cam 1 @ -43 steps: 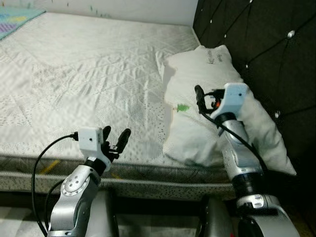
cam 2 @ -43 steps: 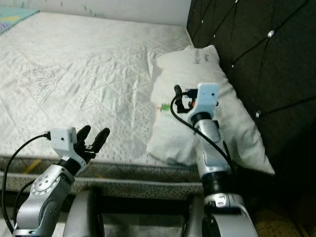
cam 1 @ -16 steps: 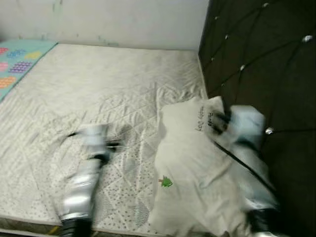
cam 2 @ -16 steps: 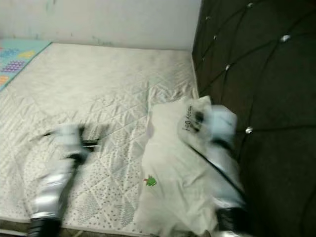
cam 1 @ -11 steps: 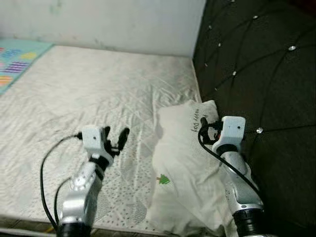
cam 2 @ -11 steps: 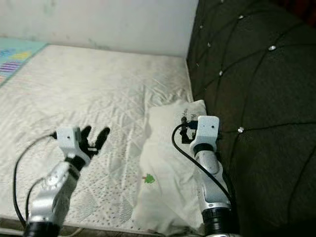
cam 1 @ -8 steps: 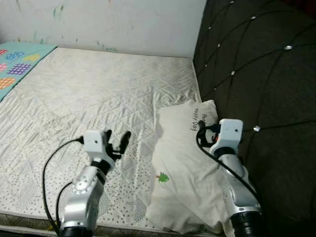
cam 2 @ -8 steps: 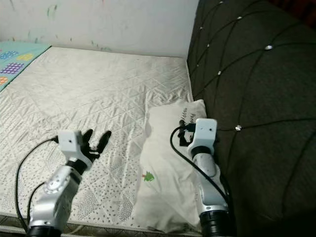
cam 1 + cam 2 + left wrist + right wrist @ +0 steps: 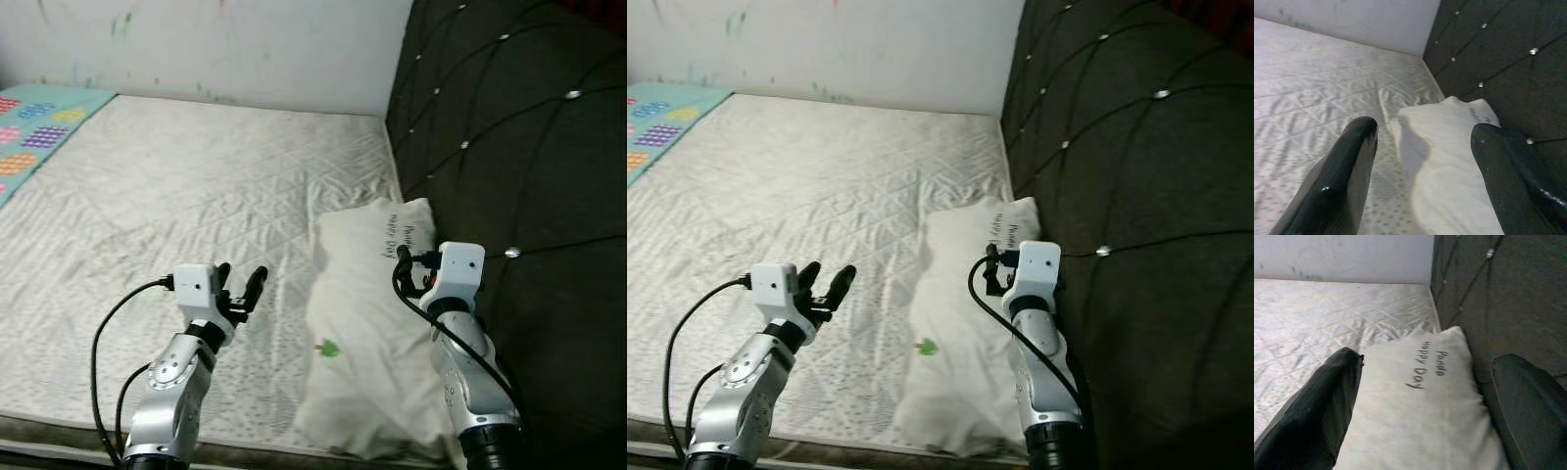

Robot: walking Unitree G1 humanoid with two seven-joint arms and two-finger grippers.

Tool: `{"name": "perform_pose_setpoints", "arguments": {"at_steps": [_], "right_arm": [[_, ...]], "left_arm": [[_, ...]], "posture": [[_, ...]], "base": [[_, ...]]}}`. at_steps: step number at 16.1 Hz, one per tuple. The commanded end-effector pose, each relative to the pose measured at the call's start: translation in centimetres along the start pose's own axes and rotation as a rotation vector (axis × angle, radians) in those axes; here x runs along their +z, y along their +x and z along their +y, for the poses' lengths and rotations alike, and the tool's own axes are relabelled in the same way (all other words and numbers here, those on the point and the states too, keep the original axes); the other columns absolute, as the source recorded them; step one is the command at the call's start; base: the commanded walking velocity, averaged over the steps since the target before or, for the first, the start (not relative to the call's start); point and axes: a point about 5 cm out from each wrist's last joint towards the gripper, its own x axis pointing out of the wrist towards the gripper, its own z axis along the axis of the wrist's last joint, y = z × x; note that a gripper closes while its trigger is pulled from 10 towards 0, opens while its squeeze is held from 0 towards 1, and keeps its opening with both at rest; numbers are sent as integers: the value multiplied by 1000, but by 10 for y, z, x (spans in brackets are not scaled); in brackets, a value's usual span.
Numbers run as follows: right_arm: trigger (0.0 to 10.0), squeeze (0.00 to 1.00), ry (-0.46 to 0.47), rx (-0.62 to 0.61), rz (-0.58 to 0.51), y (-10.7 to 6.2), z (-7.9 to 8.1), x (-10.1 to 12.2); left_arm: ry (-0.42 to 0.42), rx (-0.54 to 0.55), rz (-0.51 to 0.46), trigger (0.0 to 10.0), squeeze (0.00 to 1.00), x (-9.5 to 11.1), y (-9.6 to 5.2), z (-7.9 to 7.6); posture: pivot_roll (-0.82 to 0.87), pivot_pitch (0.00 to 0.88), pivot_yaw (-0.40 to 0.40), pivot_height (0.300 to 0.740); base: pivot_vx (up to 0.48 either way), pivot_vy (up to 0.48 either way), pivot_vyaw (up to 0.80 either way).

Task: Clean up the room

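Even soft indoor light, slightly blurred head views, soft shadows, slightly hazy wrist views

Quilted mattress (image 9: 196, 186), dark tufted headboard (image 9: 509, 127)

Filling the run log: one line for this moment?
left gripper: open, over mattress | right gripper: open, above pillow | headboard beside pillow

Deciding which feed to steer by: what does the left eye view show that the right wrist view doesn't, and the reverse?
Left eye view alone: both arms over the bed, left gripper above the mattress, right gripper above the pillow, a green tree mark on the pillow, and a colourful mat at far left. Right wrist view alone: the pillow's lettering, close enough to read "Happy Day Panda", framed by open jaws. Both: pillow, mattress, dark tufted headboard, white wall.
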Motion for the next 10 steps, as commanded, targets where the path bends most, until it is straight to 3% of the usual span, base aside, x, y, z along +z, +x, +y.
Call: {"name": "perform_pose_setpoints", "arguments": {"at_steps": [1,4,10], "right_arm": [[10000,0,6,-2,-10,3,1,5],[10000,0,3,-2,-19,4,0,7],[10000,0,1,45,-5,3,6,5]], "left_arm": [[-4,-5,-12,10000,0,5,1,0],[-8,-7,-11,10000,0,4,1,-1],[-11,-4,-12,10000,0,4,1,-1]], "posture": [[-37,0,-6,740],[-40,0,-6,740],[-40,0,-13,740]], "base": [[0,341,0],[0,341,-292],[0,342,0]]}}
